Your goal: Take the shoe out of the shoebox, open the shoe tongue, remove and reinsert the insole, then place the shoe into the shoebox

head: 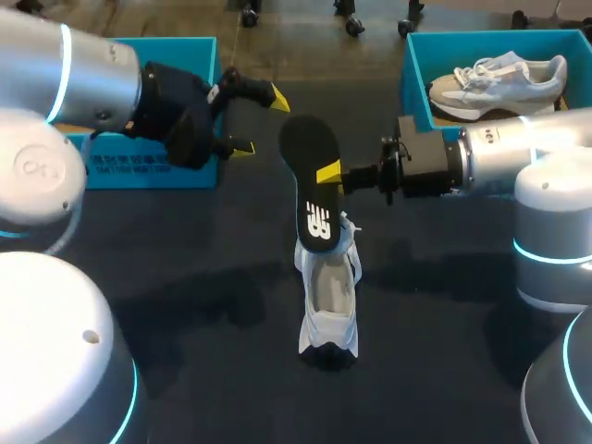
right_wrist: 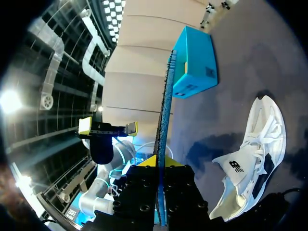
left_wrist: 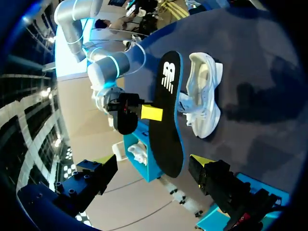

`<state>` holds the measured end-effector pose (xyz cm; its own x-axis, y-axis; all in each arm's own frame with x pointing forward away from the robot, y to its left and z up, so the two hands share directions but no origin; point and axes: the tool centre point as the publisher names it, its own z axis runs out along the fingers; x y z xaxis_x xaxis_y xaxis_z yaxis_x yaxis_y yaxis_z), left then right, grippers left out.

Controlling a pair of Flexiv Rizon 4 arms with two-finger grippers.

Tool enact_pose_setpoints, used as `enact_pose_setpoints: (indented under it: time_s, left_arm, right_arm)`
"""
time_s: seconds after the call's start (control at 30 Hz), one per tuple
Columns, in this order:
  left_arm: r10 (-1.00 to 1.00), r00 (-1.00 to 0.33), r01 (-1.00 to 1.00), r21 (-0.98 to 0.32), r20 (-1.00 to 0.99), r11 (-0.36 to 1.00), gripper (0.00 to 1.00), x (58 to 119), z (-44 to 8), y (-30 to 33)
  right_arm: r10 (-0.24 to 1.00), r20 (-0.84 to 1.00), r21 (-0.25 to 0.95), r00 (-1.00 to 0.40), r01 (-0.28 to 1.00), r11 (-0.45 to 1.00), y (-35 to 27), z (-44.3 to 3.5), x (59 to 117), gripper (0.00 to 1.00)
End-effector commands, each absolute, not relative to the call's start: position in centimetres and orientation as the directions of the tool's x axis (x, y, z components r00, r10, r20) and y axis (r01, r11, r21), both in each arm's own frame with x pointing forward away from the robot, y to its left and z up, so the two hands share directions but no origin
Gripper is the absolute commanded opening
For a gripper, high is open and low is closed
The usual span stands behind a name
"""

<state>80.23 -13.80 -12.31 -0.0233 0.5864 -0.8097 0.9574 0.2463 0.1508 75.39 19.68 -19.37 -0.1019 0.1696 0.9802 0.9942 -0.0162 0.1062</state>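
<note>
A black insole [head: 313, 180] with a white logo is held roughly flat above the table, pinched at its edge by my right gripper [head: 329, 172], which is shut on it. Its near end points toward the white shoe [head: 328, 296] lying on the dark table. My left gripper [head: 261, 122] stands open just left of the insole's far end, touching nothing. The left wrist view shows the insole [left_wrist: 166, 120] ahead of its wide-open gripper [left_wrist: 153, 167], beside the shoe [left_wrist: 204, 101]. In the right wrist view the insole [right_wrist: 163, 130] runs edge-on out of the gripper [right_wrist: 161, 166], beside the shoe [right_wrist: 250, 163].
A teal shoebox [head: 166, 171] stands at the back left behind my left gripper. A second teal box [head: 412, 69] at the back right holds a grey shoe [head: 495, 79]. My right arm [head: 481, 157] lies across that box's front.
</note>
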Motion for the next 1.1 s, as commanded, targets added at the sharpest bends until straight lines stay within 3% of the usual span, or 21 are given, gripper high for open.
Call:
enact_pose_setpoints:
  time_s: [0.03,0.1,0.17,0.53,0.63,0.77,1.1]
  left_arm:
    - [0.831,-0.051,0.980,0.131,-0.554,0.147,1.00,81.9,-10.9,-14.9]
    - [0.851,-0.057,0.987,0.101,-0.521,0.128,1.00,82.3,-10.5,-15.0]
    - [0.873,0.019,0.988,0.142,-0.488,0.058,1.00,82.8,-9.6,-14.8]
    - [0.873,0.019,0.988,0.142,-0.488,0.058,1.00,82.8,-9.6,-14.8]
    - [0.894,-0.033,0.994,0.082,-0.446,0.078,1.00,83.8,-9.6,-15.5]
    - [0.941,-0.065,0.997,0.007,-0.332,0.071,1.00,84.6,-9.7,-16.4]
    - [0.998,0.025,1.000,0.000,-0.059,-0.025,1.00,85.7,-11.1,-18.9]
  right_arm:
    - [0.174,0.980,0.105,-0.100,0.994,-0.017,19.8,-19.3,75.3,0.00]
    - [0.174,0.980,0.105,-0.100,0.994,-0.017,19.8,-19.3,75.3,0.00]
    - [0.174,0.980,0.105,-0.100,0.994,-0.017,19.8,-19.3,75.3,0.00]
    - [0.174,0.980,0.105,-0.100,0.994,-0.017,19.8,-19.3,75.3,0.00]
    - [0.174,0.980,0.105,-0.100,0.994,-0.017,19.8,-19.3,75.3,0.00]
    - [0.174,0.980,0.105,-0.100,0.994,-0.017,19.8,-19.3,75.3,0.00]
    - [0.174,0.980,0.105,-0.100,0.994,-0.017,19.8,-19.3,75.3,0.00]
